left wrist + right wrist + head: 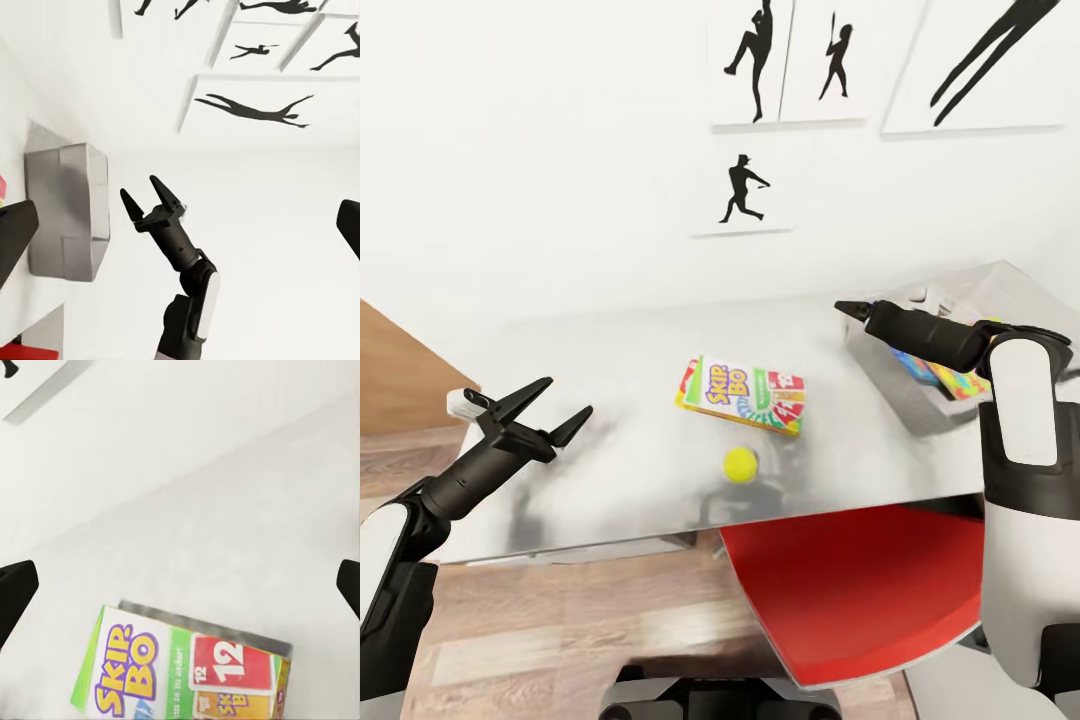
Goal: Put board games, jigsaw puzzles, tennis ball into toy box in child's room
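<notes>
Both grippers spread empty over the table (610,450), task part done

Coloured boxes already lie in the toy box (920,405) under the right gripper (857,310); Skip-Bo game (745,395) and tennis ball (740,464) wait between it and the left gripper (550,405). The right wrist view adds the game's red "12" card

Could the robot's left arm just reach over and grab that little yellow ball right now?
Probably yes. The left gripper hangs open over bare table, and nothing stands between it and the tennis ball, which lies apart from the Skip-Bo box.
</notes>
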Motion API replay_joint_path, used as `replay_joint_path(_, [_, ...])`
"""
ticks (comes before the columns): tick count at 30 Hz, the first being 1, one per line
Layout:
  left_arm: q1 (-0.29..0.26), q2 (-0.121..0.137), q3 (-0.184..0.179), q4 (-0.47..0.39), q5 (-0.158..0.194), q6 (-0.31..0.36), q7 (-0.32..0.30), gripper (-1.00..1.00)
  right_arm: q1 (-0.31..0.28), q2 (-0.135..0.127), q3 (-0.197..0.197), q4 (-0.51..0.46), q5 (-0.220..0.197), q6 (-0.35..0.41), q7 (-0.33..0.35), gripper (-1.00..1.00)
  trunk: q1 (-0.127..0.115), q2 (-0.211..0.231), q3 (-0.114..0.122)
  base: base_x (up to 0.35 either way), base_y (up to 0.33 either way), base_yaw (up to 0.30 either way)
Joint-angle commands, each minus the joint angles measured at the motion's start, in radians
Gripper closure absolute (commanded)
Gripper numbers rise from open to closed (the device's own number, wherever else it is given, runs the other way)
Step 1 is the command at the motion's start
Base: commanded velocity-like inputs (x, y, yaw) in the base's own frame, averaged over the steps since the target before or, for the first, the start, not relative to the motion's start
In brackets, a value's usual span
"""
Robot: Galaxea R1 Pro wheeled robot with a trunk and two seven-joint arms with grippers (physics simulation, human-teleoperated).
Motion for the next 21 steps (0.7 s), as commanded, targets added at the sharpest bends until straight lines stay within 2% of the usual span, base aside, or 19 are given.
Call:
replay_joint_path(1, [-0.001, 0.0, 0.001, 0.0, -0.008, 0.003, -0.008, -1.0, -0.001, 0.0, 0.0, -0.001, -0.011, 0.003, -0.01, -1.0, 0.001, -0.001, -0.001, 0.202, 0.042, 0.0])
replay_joint_path(9, [-0.001, 0.0, 0.001, 0.0, -0.008, 0.002, -0.008, -1.0, 0.0, 0.001, 0.005, 0.0, -0.011, 0.003, -0.011, -1.0, 0.001, -0.001, -0.001, 0.113, 0.023, 0.0])
replay_joint_path(13, [-0.001, 0.0, 0.001, 0.0, -0.008, 0.002, -0.008, -1.0, 0.0, 0.002, 0.037, 0.0, -0.011, 0.003, -0.012, -1.0, 0.001, -0.001, -0.001, 0.033, 0.007, 0.0])
replay_joint_path(17, [-0.001, 0.0, 0.001, 0.0, -0.008, 0.002, -0.009, -1.0, 0.001, 0.004, 0.104, 0.005, -0.011, 0.003, -0.015, -1.0, 0.001, -0.001, -0.001, 0.016, 0.003, 0.0])
replay_joint_path(18, [-0.001, 0.0, 0.001, 0.0, -0.008, 0.002, -0.009, -1.0, 0.001, 0.004, 0.104, 0.005, -0.011, 0.003, -0.015, -1.0, 0.001, -0.001, -0.001, 0.011, 0.002, 0.0])
replay_joint_path(21, [-0.001, 0.0, 0.001, 0.0, -0.008, 0.002, -0.009, -1.0, 0.003, 0.008, 0.14, 0.012, -0.011, 0.003, -0.016, -1.0, 0.001, -0.001, -0.001, 0.007, 0.001, 0.0])
